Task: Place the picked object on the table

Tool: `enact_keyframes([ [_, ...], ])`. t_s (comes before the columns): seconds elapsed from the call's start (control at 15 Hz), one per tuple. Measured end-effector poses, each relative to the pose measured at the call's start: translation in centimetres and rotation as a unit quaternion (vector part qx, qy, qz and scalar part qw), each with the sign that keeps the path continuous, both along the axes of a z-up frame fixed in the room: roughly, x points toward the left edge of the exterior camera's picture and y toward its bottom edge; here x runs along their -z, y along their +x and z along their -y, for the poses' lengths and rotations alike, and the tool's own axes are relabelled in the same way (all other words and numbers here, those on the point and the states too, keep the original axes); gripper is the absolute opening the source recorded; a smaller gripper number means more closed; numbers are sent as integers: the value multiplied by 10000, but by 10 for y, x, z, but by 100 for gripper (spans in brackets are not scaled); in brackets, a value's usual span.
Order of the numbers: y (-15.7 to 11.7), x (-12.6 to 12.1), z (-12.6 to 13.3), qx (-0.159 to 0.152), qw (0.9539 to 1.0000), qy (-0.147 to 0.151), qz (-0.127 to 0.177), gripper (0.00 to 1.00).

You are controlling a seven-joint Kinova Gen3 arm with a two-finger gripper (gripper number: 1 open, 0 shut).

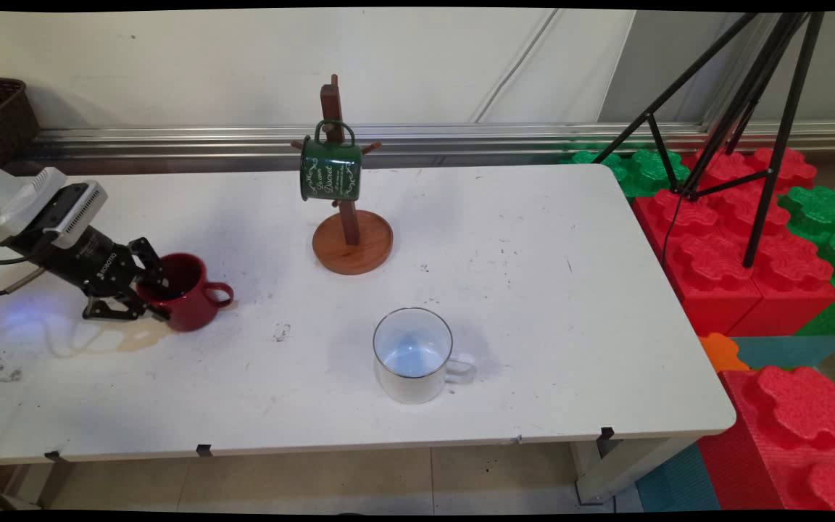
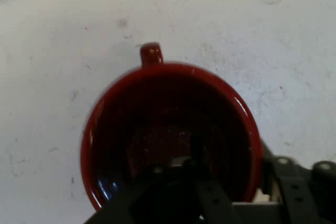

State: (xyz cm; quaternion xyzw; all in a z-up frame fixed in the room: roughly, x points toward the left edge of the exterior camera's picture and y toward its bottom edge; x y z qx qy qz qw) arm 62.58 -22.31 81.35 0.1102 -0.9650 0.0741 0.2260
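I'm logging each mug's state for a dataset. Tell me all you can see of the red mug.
The red mug is glossy, ceramic-looking, dark inside and seems empty. It stands on the table's left part, upright, its loop handle pointing away from the hand. The hand's fingers straddle the near wall, one inside the mug and one outside. A pale brown stain lies on the table beside it.

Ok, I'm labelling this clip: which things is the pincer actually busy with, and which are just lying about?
In hand: pincer, red mug gripped at its rim.
Lying about: green mug on wooden stand, white mug, basket, tripod, foam blocks.
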Motion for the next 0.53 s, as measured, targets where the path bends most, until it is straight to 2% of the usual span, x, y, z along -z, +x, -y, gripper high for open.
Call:
enact_keyframes([
  [0.53,-5,-1,4,-13,9999,-5,-112,100],
])
